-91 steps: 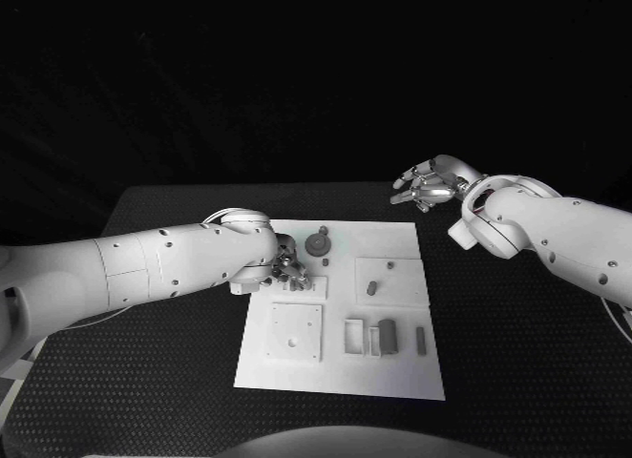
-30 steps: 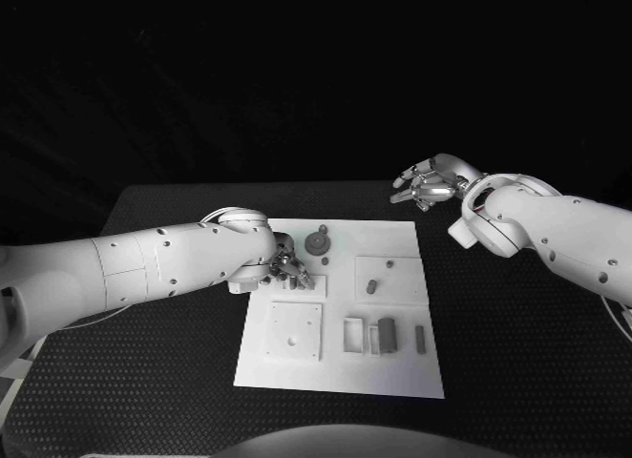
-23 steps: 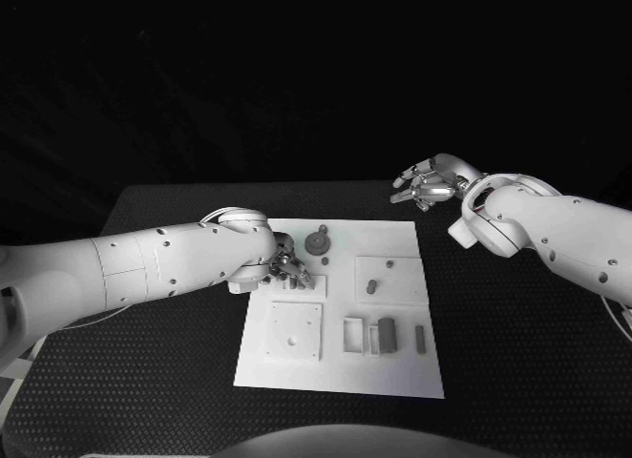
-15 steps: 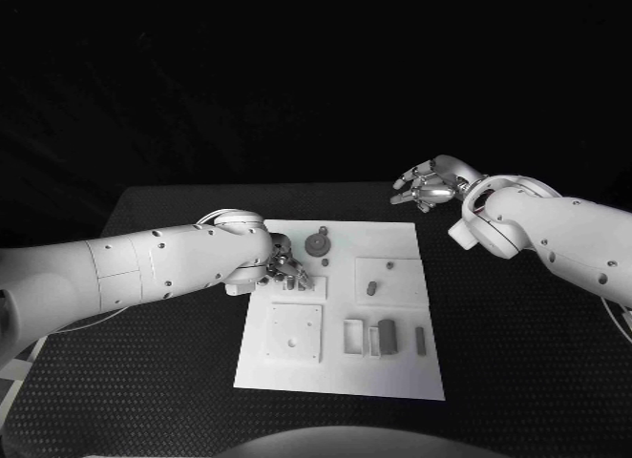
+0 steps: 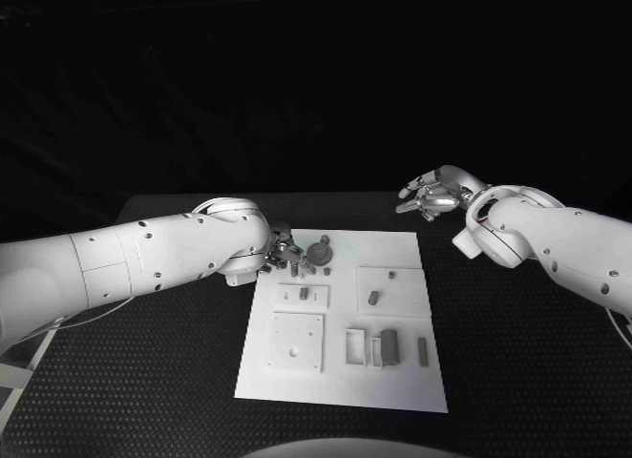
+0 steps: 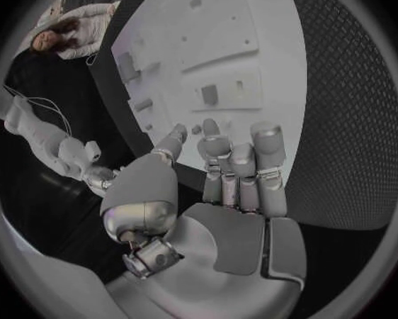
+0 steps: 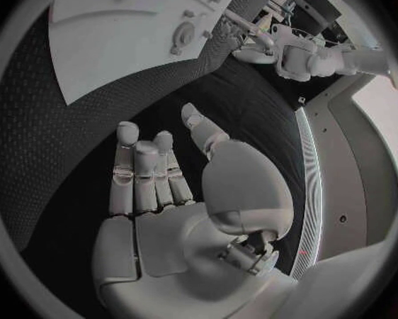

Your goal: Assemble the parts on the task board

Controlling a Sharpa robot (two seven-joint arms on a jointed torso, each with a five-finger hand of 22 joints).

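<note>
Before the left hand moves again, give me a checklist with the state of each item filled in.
1. Silver left hand holds nothing: ok, fingers apart with nothing between them in its wrist view.
2. Silver right hand free and off the white task board: ok, it hovers over the black table beyond the board's far right corner.
3. Round grey part at the board's far edge unobstructed: cannot tell, the left hand's fingers are close beside it.
4. Small grey block near the board's near edge lies clear of both hands: ok.
</note>
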